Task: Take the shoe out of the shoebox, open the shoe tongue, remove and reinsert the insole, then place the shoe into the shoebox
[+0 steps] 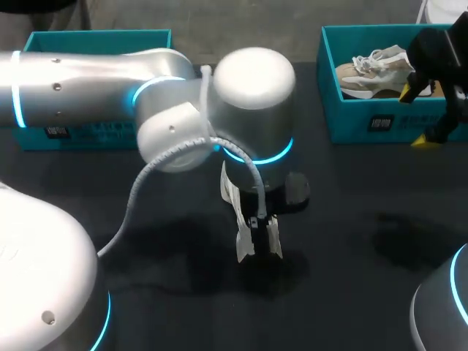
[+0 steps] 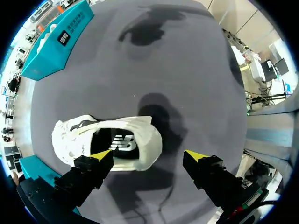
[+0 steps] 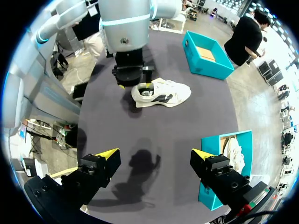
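"Two sneakers show in the head view. Which is ours?"

"The white sneaker [image 1: 248, 241] out on the dark bench [image 1: 351, 241], mostly hidden beneath the left arm [image 1: 248, 80]. The spare sneaker [image 1: 373, 67] lies in the right shoebox [image 1: 351, 124], and the right jaws hang by that box. The left shoebox [image 1: 73, 44] sits well apart at the far left."

"And the left wrist view?"

"The left jaws stand apart. One fingertip [image 2: 100, 156] hangs over the collar rim of the white sneaker [image 2: 70, 140]; I cannot tell whether it touches. The other is out over bare bench. The mouth gapes and the insole [image 2: 122, 142] shows inside."

"How will it handle?"

"Light, I'd judge. The upper looks soft and should give under a pinch, while the sole and heel look stiffer. The collar rim or heel seems the firm place to steady it, and the tongue wants a shallow pinch at its free edge. The insole is likely thin and floppy, best lifted from the heel end. Laces could snag."

"Right wrist view?"

"The right jaws are apart with nothing between them, above bare bench. The white sneaker [image 3: 163, 93] rests on its sole well ahead, with the left jaws over its heel end. Beyond it is the left shoebox [image 3: 212, 70], seemingly empty. Just beside the right jaws is the right shoebox [image 3: 209, 142] with the spare sneaker [image 3: 233, 151]."
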